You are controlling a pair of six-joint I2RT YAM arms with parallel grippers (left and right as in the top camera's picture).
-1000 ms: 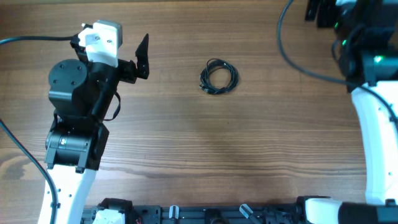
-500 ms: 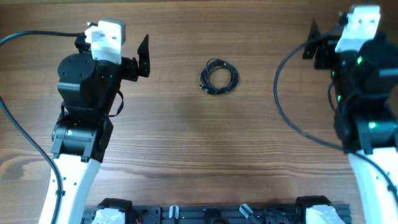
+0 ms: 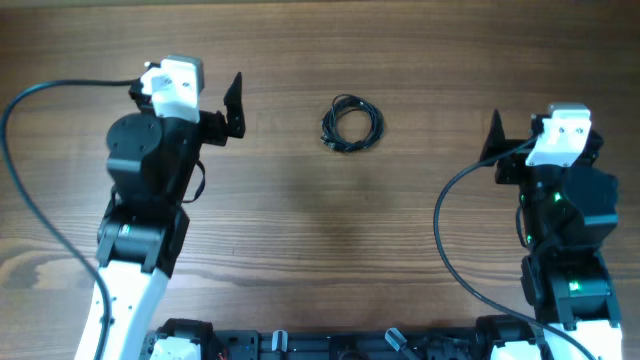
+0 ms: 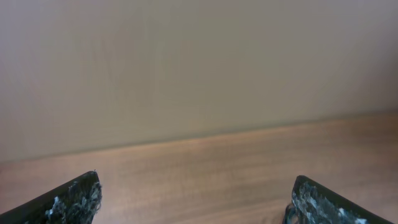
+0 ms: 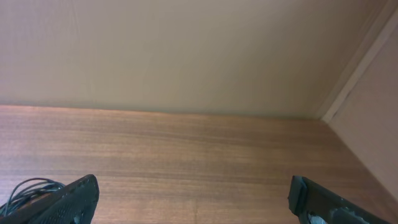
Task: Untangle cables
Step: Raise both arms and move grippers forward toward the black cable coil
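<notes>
Wood-grain table (image 3: pixel 320 240) carries the one item of the task: the cables (image 3: pixel 351 123), thin black wires wound into a small loose coil. The coil lies flat near the middle of the table's width, toward the far edge. Nothing touches it or rests on it. Single wires and plugs cannot be told apart at this size.

Left gripper (image 4: pixel 196 186): jaws spread wide and empty. Its wrist view shows table and a beige wall (image 4: pixel 199 62) between the two fingers, and a bit of the coil beside the right one. Overhead, this gripper sits left of the coil and well apart from it, with one black finger (image 3: pixel 233 100) raised on the side facing the coil.

Right gripper (image 5: pixel 193 186): jaws likewise spread wide and empty. Overhead, it stands right of the coil and well apart. Its wrist view catches the coil at the lower left corner, partly hidden behind one finger.

A thick black lead (image 3: pixel 445 230) loops over the table beside the right arm. Another (image 3: pixel 15 110) curves out from the left arm.
</notes>
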